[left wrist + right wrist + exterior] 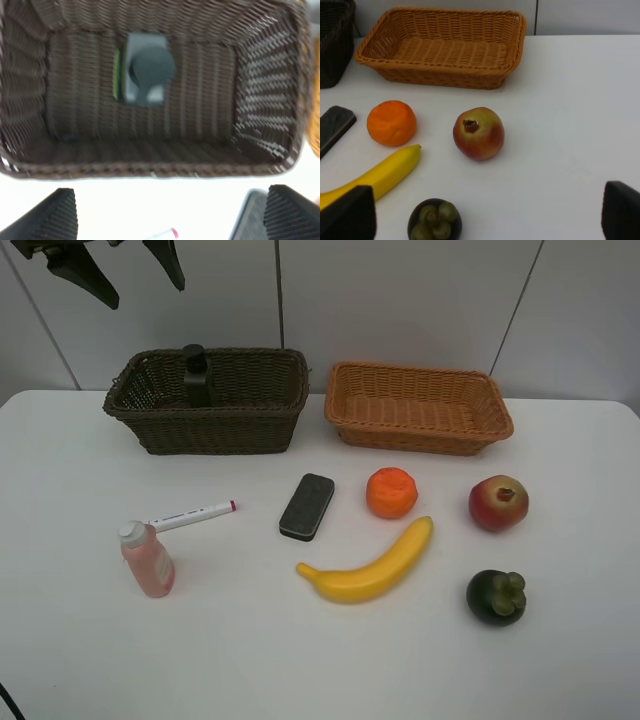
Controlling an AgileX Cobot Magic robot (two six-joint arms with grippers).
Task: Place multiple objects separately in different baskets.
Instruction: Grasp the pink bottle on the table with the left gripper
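My left gripper (172, 195), jaws apart, over dark-brown woven wicker basket (260, 100), black pump bottle (149, 67) inside, apparently upright, my right gripper (487, 192) also spread.

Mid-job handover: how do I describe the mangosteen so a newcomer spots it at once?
Find the shallow orange-tan wicker basket at the back right of the white table. Before it lies a red apple, then, nearer the front, the round mangosteen. Alone among the fruit, it is near-black with green lobes.

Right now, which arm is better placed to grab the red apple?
Probably the right: the open right gripper faces the red apple directly, while the left gripper hangs above the dark brown wicker basket.
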